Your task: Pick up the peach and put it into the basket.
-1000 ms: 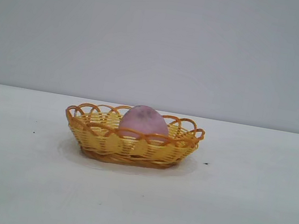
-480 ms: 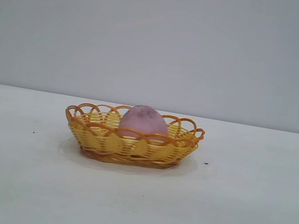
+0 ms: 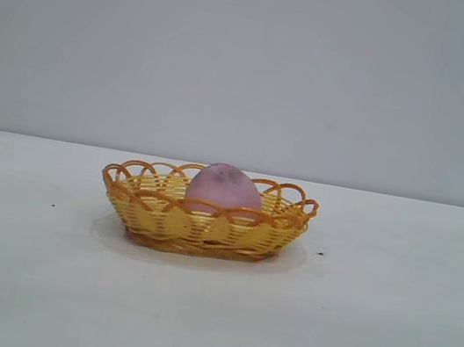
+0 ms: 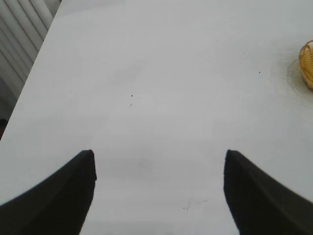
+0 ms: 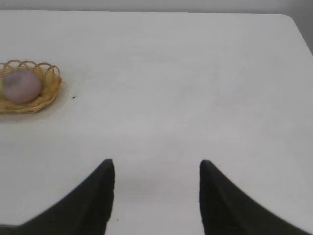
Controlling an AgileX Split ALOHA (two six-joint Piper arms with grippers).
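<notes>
Nothing has moved since a moment ago: the peach (image 3: 224, 187) sits in the same spot inside the basket (image 3: 147, 211), and the basket has not slid.

From the front, the white table (image 3: 382, 341) comes first, wide and bare near me. Farther back, in the middle of the table, stands the basket. It is yellow with orange loops all around its rim and an orange bottom. The peach rests inside it, a bit to the right of the middle. It is dusty pink with a few dark smudges, and its rounded top pokes up above the rim. The front wall of the basket hides its lower part. A tiny dark speck (image 3: 319, 254) lies on the table just to the right of the basket. Behind the table is a plain grey wall (image 3: 251, 61).

No arm shows in the front view. The left gripper (image 4: 159, 161) hangs over bare table, well apart from the basket, and only an edge of the basket (image 4: 307, 66) peeks into its camera. Its two dark fingers are spread wide and hold nothing.

The right gripper (image 5: 156, 169) also hangs over bare table, well apart from the basket (image 5: 46, 95). Its jaws are spread too, with nothing between them. Far off in its camera, the peach (image 5: 20, 86) lies in the basket.
</notes>
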